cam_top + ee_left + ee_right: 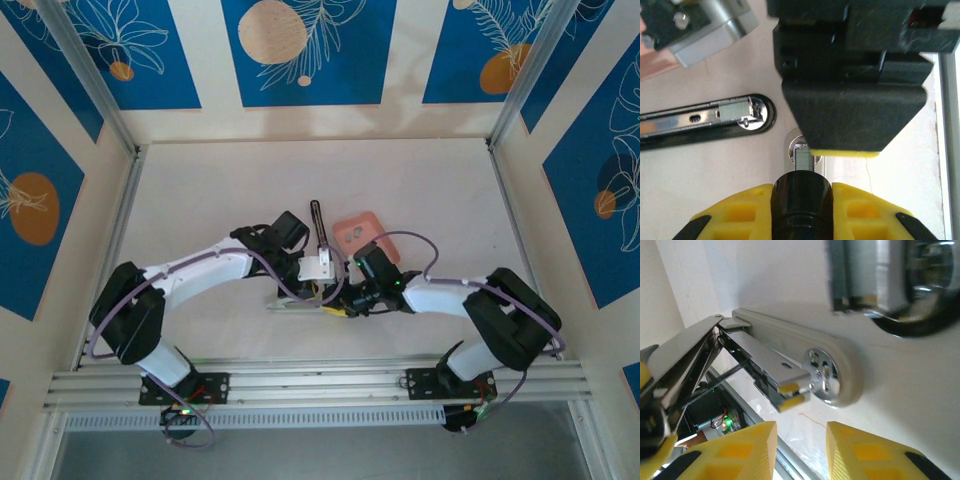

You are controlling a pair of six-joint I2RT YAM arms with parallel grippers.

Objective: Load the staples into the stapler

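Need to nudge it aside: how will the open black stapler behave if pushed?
The black stapler looks long and lies flat, so it will likely slide or pivot rather than tip. The staple block sitting exposed inside may jolt loose.

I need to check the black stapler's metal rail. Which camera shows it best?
The left wrist view: the stapler lies open, its silvery rail sharp and close. The top external view shows a slim dark bar beside the pink tray; the right wrist view catches just its blurred rounded end.
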